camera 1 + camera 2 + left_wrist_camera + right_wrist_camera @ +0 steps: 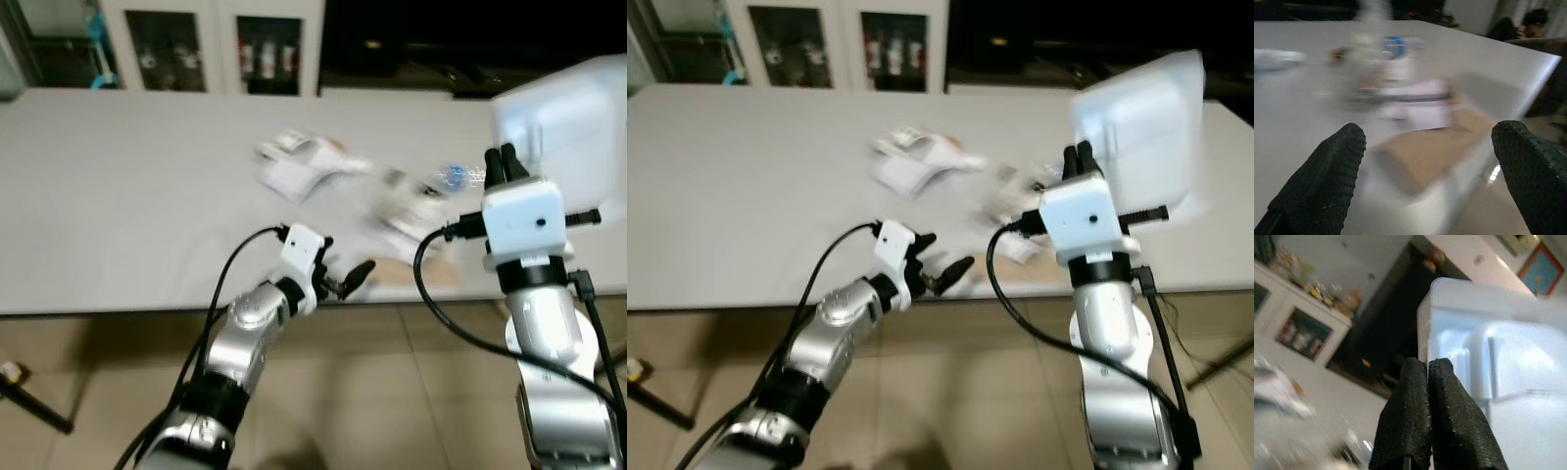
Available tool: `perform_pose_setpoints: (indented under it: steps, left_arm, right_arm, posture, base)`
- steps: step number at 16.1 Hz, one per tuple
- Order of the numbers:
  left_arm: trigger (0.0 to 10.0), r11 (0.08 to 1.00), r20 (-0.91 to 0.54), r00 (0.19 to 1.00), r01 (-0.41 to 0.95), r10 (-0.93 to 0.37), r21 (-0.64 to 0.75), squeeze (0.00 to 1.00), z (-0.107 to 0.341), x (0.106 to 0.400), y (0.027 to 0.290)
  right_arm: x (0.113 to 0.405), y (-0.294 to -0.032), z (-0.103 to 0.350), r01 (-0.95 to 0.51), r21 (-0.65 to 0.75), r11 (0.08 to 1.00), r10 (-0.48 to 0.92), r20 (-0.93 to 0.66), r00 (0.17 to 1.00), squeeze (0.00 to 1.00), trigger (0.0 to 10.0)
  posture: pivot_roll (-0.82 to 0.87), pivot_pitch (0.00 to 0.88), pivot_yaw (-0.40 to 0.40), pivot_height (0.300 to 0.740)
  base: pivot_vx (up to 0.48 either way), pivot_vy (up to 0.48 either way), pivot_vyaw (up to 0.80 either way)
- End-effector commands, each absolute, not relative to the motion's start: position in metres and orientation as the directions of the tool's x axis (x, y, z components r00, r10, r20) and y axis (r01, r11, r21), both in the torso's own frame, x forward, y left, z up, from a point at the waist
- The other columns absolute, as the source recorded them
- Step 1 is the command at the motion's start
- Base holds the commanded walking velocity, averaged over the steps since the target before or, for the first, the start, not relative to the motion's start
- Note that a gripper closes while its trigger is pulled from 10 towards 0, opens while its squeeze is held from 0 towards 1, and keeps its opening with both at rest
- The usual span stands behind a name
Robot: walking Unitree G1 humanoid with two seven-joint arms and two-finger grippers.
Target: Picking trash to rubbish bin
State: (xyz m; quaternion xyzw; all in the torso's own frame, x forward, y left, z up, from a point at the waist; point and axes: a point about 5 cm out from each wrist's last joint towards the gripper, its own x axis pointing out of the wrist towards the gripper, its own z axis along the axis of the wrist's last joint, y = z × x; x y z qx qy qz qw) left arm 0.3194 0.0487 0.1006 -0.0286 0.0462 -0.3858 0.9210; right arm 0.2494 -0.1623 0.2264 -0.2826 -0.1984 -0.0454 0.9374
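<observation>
**Bin in hand, trash not yet picked**

Judging by how things lie, the task is at an early stage. The white bench point(118, 196) carries all the litter, none of it lifted. The right hand point(506, 164) is raised over the bench's near edge, its two black fingers point(1420, 416) pressed flat together, and the translucent white rubbish bin point(573, 127) sits just beyond and above those fingertips. The fingers seem to pinch its rim, though the contact itself is not plainly shown. Nothing can be seen inside the bin.

The left hand point(338, 274) hovers at the bench's front edge with its fingers spread wide and nothing between them. Straight ahead of it, just past the fingertips, lies a flat brown cardboard piece point(1420, 156), with a white wrapper point(1418, 100) beyond it and a clear bottle with a blue label point(1395, 46) farther on. A separate heap of crumpled white paper point(304, 162) lies well beyond the left hand. All of that remains to be collected; the cardboard looks like the nearest candidate.

Much is hard to read: every view is smeared by motion, so the wrappers' print and exact outlines are lost. The bin's base is cut off. A figure sits dimly in the left wrist view's far background.
</observation>
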Motion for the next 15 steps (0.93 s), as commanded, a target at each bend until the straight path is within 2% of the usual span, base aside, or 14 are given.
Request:
perform_pose_setpoints:
  steps: [1, 10, 12, 15]
  left_arm:
    - [10.0, 0.693, -0.053, 0.691, 0.719, -0.721, -0.063, 0.00, 0.106, 0.321, 0.042]
    - [10.0, 0.737, -0.045, 0.736, 0.674, -0.676, -0.041, 0.00, 0.107, 0.328, 0.047]
    - [10.0, 0.779, -0.056, 0.778, 0.627, -0.626, -0.012, 0.00, 0.107, 0.332, 0.053]
    - [10.0, 0.886, -0.009, 0.889, 0.458, -0.459, 0.072, 0.00, 0.116, 0.347, 0.076]
  right_arm:
    - [0.249, -0.165, 0.230, 0.215, -0.521, 0.826, 0.021, 0.409, 0.912, 0.00, 10.0]
    - [0.251, -0.166, 0.230, 0.223, -0.499, 0.837, -0.001, 0.407, 0.914, 0.00, 10.0]
    - [0.251, -0.169, 0.228, 0.229, -0.478, 0.848, -0.020, 0.403, 0.915, 0.00, 10.0]
    - [0.247, -0.179, 0.217, 0.241, -0.421, 0.874, -0.077, 0.370, 0.926, 0.00, 10.0]
  posture:
    - [0.12, 0.053, -0.036, 0.740]
    - [0.13, 0.046, -0.035, 0.740]
    - [0.13, 0.045, -0.034, 0.740]
    - [0.13, 0.048, -0.038, 0.740]
  base:
    - [0.000, -0.428, 0.00]
    - [0.238, -0.397, 0.00]
    - [0.323, -0.339, 0.00]
    - [0.000, 0.000, 0.00]
